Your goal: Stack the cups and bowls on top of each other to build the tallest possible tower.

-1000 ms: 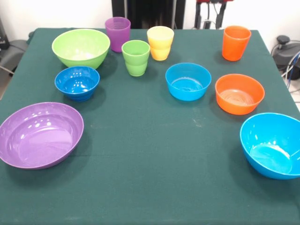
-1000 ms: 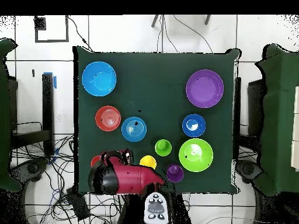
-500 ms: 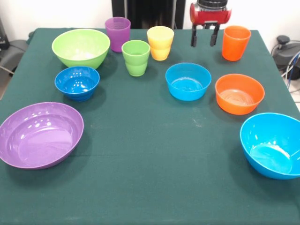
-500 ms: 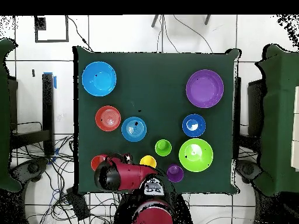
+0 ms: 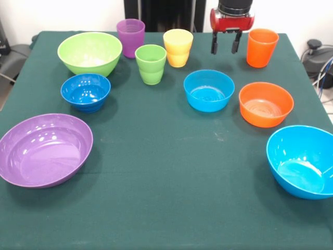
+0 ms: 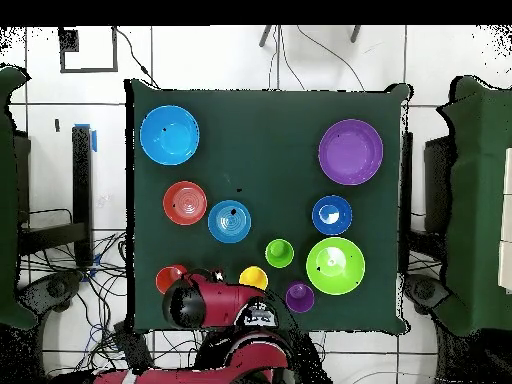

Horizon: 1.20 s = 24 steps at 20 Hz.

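Red gripper [image 5: 225, 48]: jaws apart, empty.

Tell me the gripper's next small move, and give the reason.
Probably shift sideways over the orange cup and lower around its rim. The gripper hangs open and empty between the yellow cup and the orange cup, nearer the orange one. Nothing is stacked yet: every cup and bowl sits apart on the table, so a first pick is due.

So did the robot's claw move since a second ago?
Yes. A second ago it was barely in the front view; now the gripper has come down, jaws open, hanging between the yellow cup and the orange cup.
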Tool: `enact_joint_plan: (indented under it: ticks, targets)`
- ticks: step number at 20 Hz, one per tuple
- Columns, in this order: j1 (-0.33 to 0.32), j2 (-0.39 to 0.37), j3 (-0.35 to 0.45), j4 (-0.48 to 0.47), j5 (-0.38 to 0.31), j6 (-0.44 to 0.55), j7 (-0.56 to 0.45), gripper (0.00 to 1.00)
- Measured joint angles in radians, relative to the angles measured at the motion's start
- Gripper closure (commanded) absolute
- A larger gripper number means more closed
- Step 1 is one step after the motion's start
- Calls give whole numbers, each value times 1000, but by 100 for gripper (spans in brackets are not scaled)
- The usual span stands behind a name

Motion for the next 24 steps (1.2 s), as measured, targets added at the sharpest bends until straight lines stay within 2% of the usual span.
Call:
enact_joint_plan:
  ticks: [24]
  targets:
    - [47,10,-48,-34,0,0,0,0]
